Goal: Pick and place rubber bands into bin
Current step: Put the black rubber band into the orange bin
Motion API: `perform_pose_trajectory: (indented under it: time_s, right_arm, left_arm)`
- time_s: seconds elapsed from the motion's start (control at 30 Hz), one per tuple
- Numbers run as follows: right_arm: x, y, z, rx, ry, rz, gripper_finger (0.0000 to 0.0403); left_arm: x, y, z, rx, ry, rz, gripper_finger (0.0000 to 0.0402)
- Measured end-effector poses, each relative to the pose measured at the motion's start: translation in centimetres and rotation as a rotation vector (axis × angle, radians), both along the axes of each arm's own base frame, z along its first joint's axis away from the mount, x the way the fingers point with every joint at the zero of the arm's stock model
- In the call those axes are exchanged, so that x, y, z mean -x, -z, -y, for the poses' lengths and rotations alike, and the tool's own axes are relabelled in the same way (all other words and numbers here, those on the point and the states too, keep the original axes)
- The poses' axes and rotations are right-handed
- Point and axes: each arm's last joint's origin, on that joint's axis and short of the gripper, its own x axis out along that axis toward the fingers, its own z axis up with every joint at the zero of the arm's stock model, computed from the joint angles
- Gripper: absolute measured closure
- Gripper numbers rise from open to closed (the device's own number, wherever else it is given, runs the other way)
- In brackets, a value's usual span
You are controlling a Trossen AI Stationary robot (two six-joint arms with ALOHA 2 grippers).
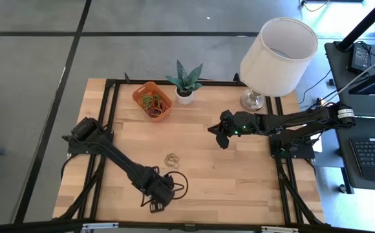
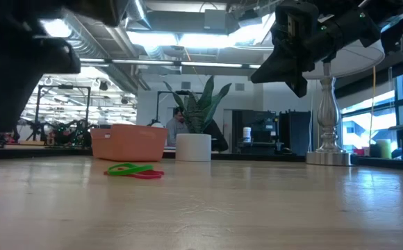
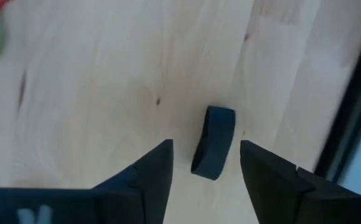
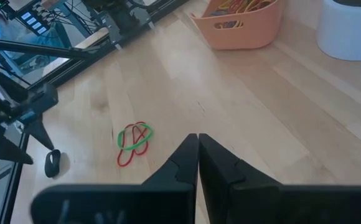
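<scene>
A small black rubber band [image 3: 213,142] stands on edge on the table between the fingers of my open left gripper [image 3: 206,167], near the table's near edge [image 1: 155,199]. The fingers flank it without touching. Red and green rubber bands [image 1: 172,159] [image 4: 134,140] lie on the wood mid-table. The orange bin [image 1: 152,100] [image 4: 243,25] sits toward the far edge and holds several bands. My right gripper [image 1: 221,134] [image 4: 197,149] is shut, holds nothing, and hangs well above the table [image 2: 292,48], right of the loose bands.
A small plant in a white pot [image 1: 185,87] stands right of the bin. A lamp with a white shade [image 1: 277,52] stands at the far right corner. A black frame rail [image 3: 355,124] runs close beside the left gripper. Bare wood lies between the loose bands and the bin.
</scene>
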Motion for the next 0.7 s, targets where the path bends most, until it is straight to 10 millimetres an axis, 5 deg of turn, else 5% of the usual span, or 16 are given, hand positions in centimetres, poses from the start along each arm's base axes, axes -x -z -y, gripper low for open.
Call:
perform_pose_trajectory:
  time_s: [0.33, 0.6, 0.7]
  right_arm:
    - [0.0, 0.0, 0.0, 0.000, 0.000, 0.000, 0.0386]
    - [0.0, 0.0, 0.0, 0.000, 0.000, 0.001, 0.0385]
    - [0.0, -0.1, 0.0, 0.000, 0.000, 0.008, 0.0386]
  left_arm:
    - [-0.1, 3.9, 1.2, 0.036, 0.028, -0.154, 0.0224]
    - [-1.1, 1.6, 0.0, 0.088, 0.061, -0.096, 0.0382]
    - [-1.1, 0.3, -1.5, 0.067, 0.035, -0.089, 0.0394]
